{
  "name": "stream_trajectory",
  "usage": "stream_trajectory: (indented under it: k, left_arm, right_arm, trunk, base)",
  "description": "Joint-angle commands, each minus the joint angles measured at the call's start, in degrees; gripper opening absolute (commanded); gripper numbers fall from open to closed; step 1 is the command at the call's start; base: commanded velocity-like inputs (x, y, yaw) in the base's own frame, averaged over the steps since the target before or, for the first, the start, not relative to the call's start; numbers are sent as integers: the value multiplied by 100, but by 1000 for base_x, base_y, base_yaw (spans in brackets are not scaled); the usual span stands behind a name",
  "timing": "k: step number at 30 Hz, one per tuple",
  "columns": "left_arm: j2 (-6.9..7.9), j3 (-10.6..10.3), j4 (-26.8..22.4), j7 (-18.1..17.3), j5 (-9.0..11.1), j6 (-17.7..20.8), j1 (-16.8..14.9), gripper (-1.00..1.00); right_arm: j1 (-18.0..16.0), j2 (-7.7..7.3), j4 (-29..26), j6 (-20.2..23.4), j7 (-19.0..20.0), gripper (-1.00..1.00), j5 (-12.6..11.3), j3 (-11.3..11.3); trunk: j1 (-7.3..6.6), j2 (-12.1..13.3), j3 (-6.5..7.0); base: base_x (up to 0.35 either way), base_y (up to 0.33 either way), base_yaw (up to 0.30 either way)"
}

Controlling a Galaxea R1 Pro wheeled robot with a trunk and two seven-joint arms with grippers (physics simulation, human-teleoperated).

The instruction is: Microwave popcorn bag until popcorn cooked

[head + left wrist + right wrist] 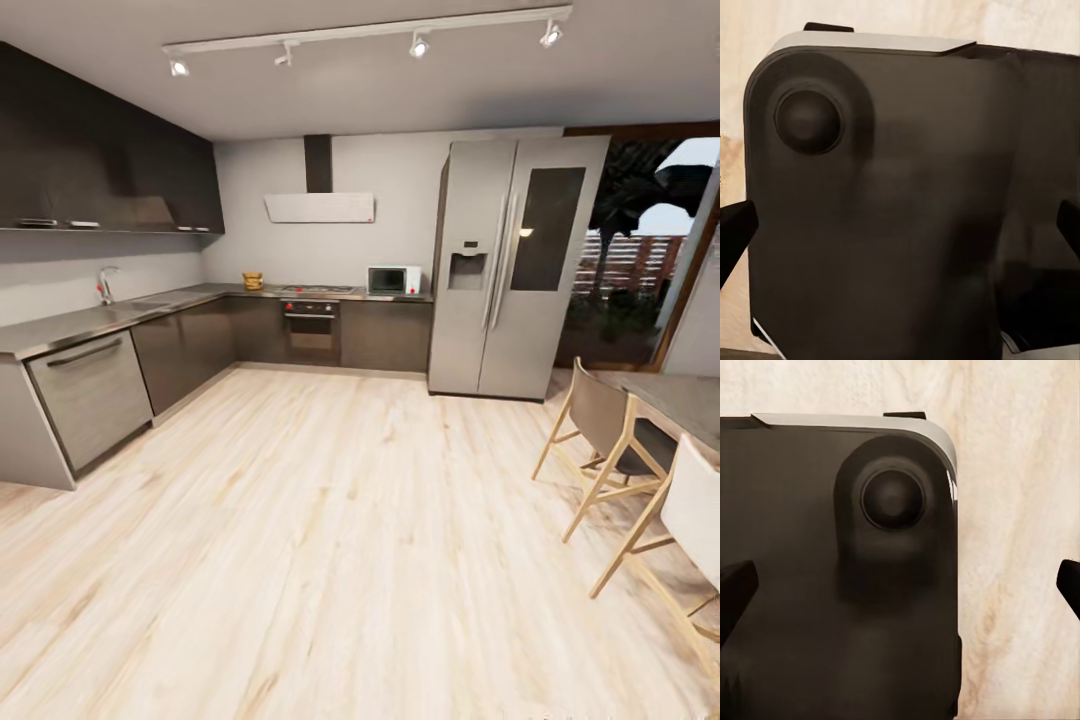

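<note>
- You are looking across a big kitchen with a pale wood floor (330, 540).
- The bag (253, 281) is a small tan thing far away on the counter (150, 305), near the back corner, left of the hob (318, 290).
- The microwave (394, 280) sits on the same counter past the hob, just beside the tall grey fridge (515, 265).
- The oven (311, 332) with red knobs is under the hob, between the bag and the microwave.
- A tap (104, 285) stands on the left part of the counter, well apart from the bag.
- Wood chairs (610, 440) stand at a table (685, 400) on your right.
- In the left wrist view, your left gripper (900, 232) has its two dark tips at the two edges, wide apart, with nothing between them. A big dark robot part (885, 195) sits past them, over the floor.
- In the right wrist view, your right gripper (900, 592) is spread wide the same way and holds nothing. A dark robot part (832, 570) and floor lie past it.
- The bag is far from both grippers, way across the room.
</note>
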Motion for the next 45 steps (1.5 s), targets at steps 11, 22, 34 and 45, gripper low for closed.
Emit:
stream_trajectory:
  k: [11,22,34,45]
  left_arm:
    - [-4,-1,-2,-19,67,2,0,100]
    - [-6,-9,22,-4,61,3,0,100]
    - [-8,-9,19,3,50,-6,0,100]
    - [-7,-9,16,4,50,-6,0,100]
  right_arm:
    - [-3,-2,8,-23,46,100,56,31]
    - [-3,0,8,-22,33,100,71,50]
    - [-3,0,8,-22,0,100,72,50]
    - [-3,0,8,-22,-1,100,64,41]
  trunk:
    - [0,-2,-4]
    - [0,-2,-4]
    - [0,-2,-4]
    - [0,-2,-4]
  base:
    - [10,0,-121]
    - [284,0,-2]
    - [321,0,0]
    - [321,0,0]
